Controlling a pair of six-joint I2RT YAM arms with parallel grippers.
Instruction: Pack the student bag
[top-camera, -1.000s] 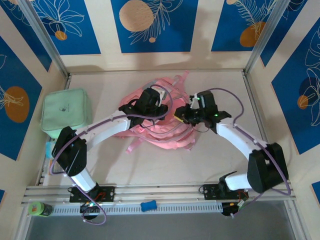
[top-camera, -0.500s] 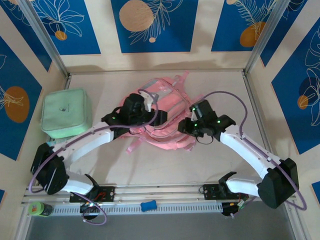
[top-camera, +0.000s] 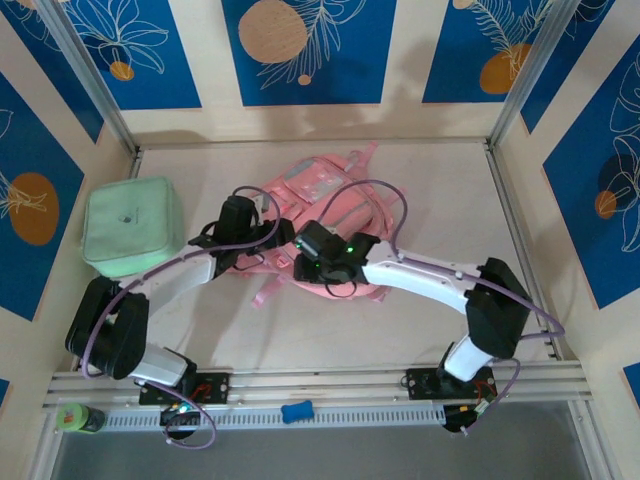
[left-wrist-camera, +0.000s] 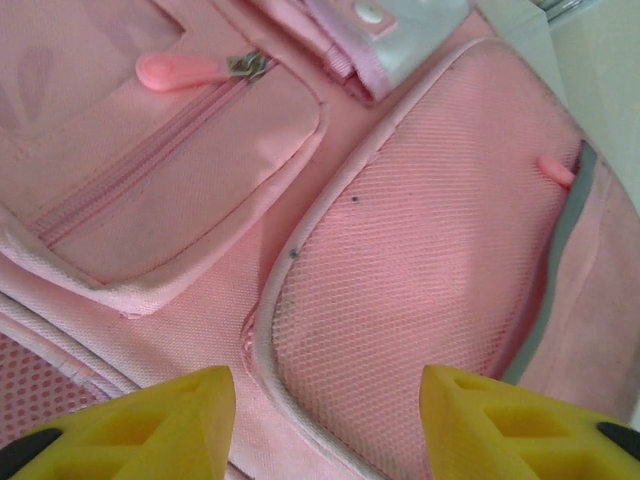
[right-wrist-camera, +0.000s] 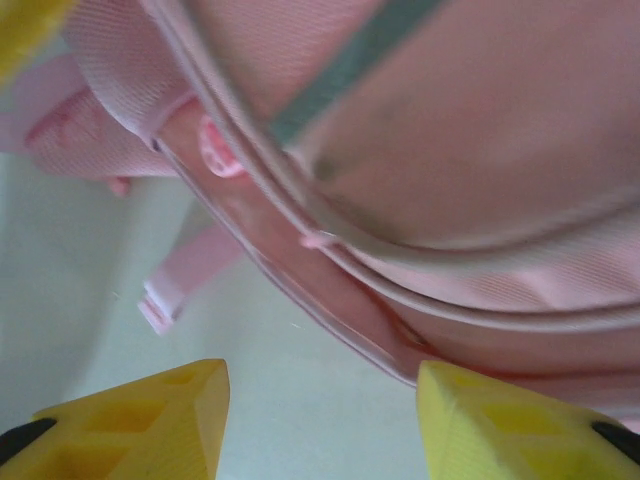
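Note:
The student bag (top-camera: 322, 190), pink with grey-white panels, lies flat in the middle of the table. My left gripper (top-camera: 258, 240) is at its left side. In the left wrist view this gripper (left-wrist-camera: 325, 425) stands open just above the bag's mesh side pocket (left-wrist-camera: 420, 220), beside a front pocket with a pink zip pull (left-wrist-camera: 180, 70). My right gripper (top-camera: 305, 262) reaches across to the bag's near edge. It (right-wrist-camera: 320, 425) is open too, with bare table between its yellow fingers (right-wrist-camera: 150, 415) and the bag's rim (right-wrist-camera: 480, 150) just beyond. Neither gripper holds anything.
A mint-green square soft case (top-camera: 130, 235) sits at the table's left edge, close to my left forearm. A loose pink strap (right-wrist-camera: 190, 275) trails onto the table near the bag. A blue object (top-camera: 296, 411) and a green bottle (top-camera: 80, 418) lie on the front rail.
Both grippers have opened and let go of the bag, which was bunched up between them and now lies flat. The right gripper has swung left along the bag's near edge; the left has drawn back leftward.

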